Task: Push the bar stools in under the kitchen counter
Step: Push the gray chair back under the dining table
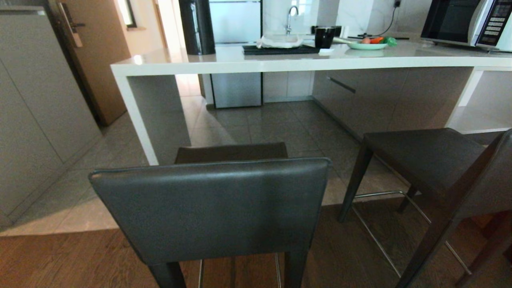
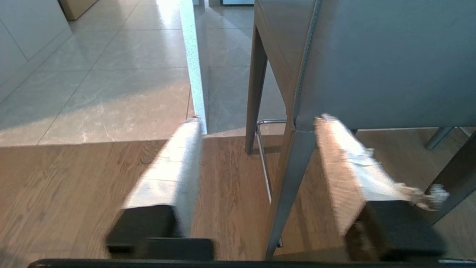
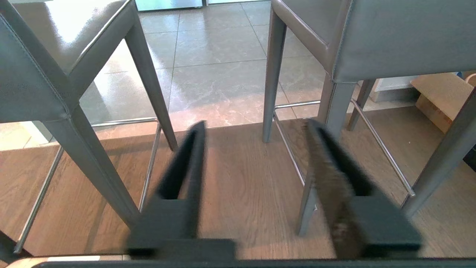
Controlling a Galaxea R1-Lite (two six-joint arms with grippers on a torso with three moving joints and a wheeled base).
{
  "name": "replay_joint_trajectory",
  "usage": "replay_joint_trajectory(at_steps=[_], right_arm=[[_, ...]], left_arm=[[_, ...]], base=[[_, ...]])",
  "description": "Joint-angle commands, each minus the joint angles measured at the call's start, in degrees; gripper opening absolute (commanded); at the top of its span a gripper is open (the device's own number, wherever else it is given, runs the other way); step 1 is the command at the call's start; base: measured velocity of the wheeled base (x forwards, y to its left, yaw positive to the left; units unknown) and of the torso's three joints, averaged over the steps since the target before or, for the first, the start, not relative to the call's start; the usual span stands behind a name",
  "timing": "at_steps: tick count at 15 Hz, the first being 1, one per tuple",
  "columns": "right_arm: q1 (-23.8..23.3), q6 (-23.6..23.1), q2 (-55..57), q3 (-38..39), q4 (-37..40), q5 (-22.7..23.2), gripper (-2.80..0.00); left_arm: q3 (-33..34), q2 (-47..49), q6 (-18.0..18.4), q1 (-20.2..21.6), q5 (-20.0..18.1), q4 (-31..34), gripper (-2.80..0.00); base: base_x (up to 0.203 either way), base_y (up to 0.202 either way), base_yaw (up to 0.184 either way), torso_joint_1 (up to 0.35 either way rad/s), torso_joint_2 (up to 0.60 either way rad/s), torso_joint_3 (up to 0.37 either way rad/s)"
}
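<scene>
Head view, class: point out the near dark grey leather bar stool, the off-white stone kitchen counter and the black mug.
Dark grey leather bar stool (image 1: 212, 208), head view, middle of backrest.
Off-white stone kitchen counter (image 1: 280, 65), head view, front edge.
Black mug (image 1: 324, 37), head view, its side.

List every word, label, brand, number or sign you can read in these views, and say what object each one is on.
None can be read.
Silver microwave oven's control panel on the glossy off-white stone kitchen counter: rows of button markings, too small and blurred to read.
Dark grey leather bar stools: no lettering visible.

Bright daylight from behind, floor glare, blurred fingers (image 2: 174, 163), edges bowed
</scene>
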Motion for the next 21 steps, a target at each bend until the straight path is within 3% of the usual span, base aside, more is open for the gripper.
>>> replay_joint_trajectory(at_steps=[1, 12, 17, 20, 21], right_arm=[[0.0, 0.0, 0.0, 0.0, 0.0, 0.0, 0.00], [0.0, -1.3, -0.1, -0.2, -0.1, 0.1, 0.00], [0.0, -2.5, 2.2, -5.7, 0.9, 5.8, 0.00], [0.4, -0.9, 12.7, -12.8, 0.5, 14.0, 0.00], [0.5, -0.7, 18.0, -15.2, -0.7, 15.6, 0.00]], left_arm=[[0.0, 0.0, -0.1, 0.0, 0.0, 0.0, 0.00], [0.0, -0.1, -0.1, 0.1, 0.1, -0.1, 0.00], [0.0, -0.1, 4.1, 0.0, -2.3, -0.3, 0.00], [0.0, -0.1, 10.1, 0.0, -3.6, -1.4, 0.00], [-0.9, 0.0, 9.5, 0.1, -4.7, -1.5, 0.00]], base=[[0.000, 0.000, 0.000, 0.000, 0.00, 0.000], [0.000, 0.000, 0.000, 0.000, 0.00, 0.000], [0.000, 0.000, 0.000, 0.000, 0.00, 0.000], [0.000, 0.000, 0.000, 0.000, 0.00, 0.000], [0.000, 0.000, 0.000, 0.000, 0.00, 0.000]])
